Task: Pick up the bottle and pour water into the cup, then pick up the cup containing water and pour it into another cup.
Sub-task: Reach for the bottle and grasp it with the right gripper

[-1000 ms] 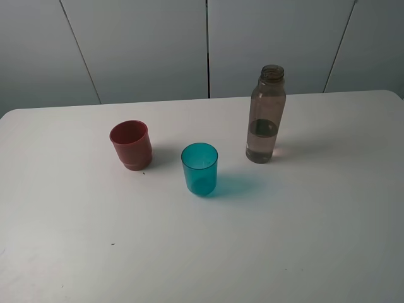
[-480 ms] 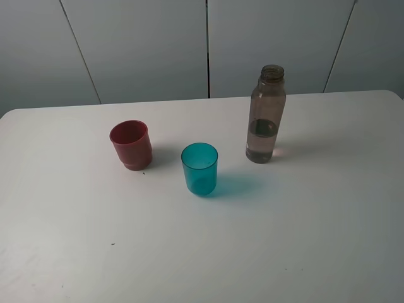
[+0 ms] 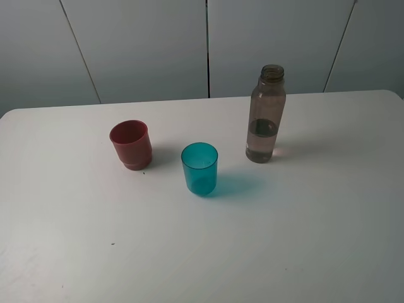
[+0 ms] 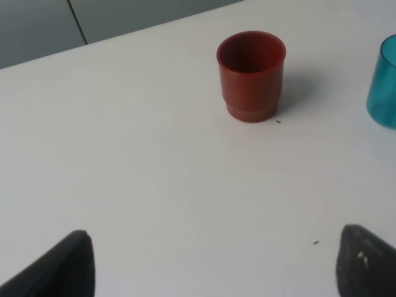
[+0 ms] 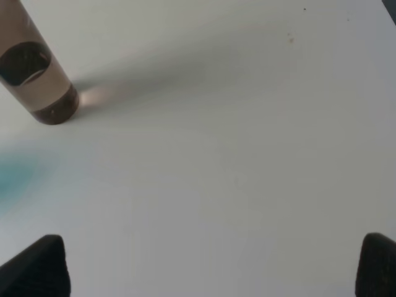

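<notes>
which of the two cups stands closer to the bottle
The teal see-through cup; it stands between the opaque red cup and the bottle.

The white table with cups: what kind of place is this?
Probably a test room: a white table, plain grey wall panels, and just a bottle, a red cup and a teal cup.

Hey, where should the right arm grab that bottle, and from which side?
I'd grip the bottle round its straight body, just below the shoulder, coming in level from the right. It stands upright, uncapped and part full; the teal cup sits on its left. The right end effector is open.
</notes>
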